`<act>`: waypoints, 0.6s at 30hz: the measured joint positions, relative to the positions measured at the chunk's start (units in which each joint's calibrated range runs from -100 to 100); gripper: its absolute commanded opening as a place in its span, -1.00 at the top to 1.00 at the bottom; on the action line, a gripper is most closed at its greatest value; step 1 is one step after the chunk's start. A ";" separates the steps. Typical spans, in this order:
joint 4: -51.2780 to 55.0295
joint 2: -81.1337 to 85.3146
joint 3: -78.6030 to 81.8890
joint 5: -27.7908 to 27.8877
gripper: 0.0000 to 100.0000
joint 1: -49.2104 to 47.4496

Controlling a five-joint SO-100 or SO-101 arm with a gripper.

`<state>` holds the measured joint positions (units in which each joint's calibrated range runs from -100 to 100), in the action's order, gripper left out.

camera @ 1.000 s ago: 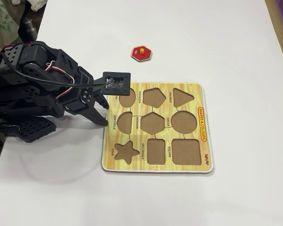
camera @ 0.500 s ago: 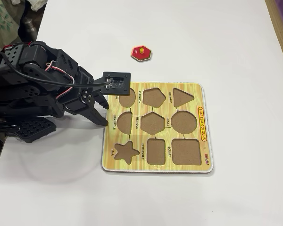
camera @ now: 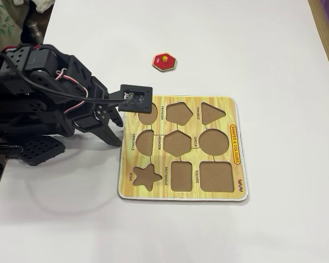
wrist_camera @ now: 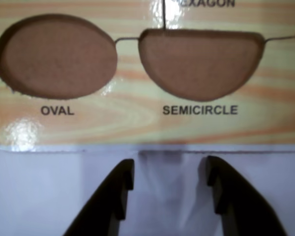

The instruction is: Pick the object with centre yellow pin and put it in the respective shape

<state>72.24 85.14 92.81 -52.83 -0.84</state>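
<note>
A red flat piece with a yellow centre pin (camera: pixel 164 62) lies on the white table beyond the far edge of the shape board (camera: pixel 160 193). The board has several empty cut-outs, among them a hexagon (camera: pixel 178 141). My gripper (camera: pixel 115 134) hovers at the board's left edge, open and empty, far from the red piece. In the wrist view my gripper (wrist_camera: pixel 170 164) has its two dark fingers apart over white table, just short of the board (wrist_camera: pixel 137 118). Ahead are the empty oval hole (wrist_camera: pixel 56 56) and the empty semicircle hole (wrist_camera: pixel 201 61). The red piece is out of the wrist view.
The arm's black body (camera: pixel 38 104) fills the left of the fixed view. White table (camera: pixel 252 49) surrounds the board. The table's right edge (camera: pixel 324 44) runs along the upper right.
</note>
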 measured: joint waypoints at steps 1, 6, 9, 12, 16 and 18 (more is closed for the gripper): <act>0.09 -1.89 -1.26 0.00 0.66 -0.09; 1.37 -10.57 -10.43 0.00 0.66 -0.37; 1.37 -15.38 -15.65 0.16 0.66 -0.37; 1.37 -21.99 -21.49 0.21 0.66 -0.37; 1.37 -35.22 -30.40 0.21 0.66 -0.37; 3.77 -41.32 -35.97 0.21 0.66 -0.37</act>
<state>76.01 43.81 56.83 -52.63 -1.22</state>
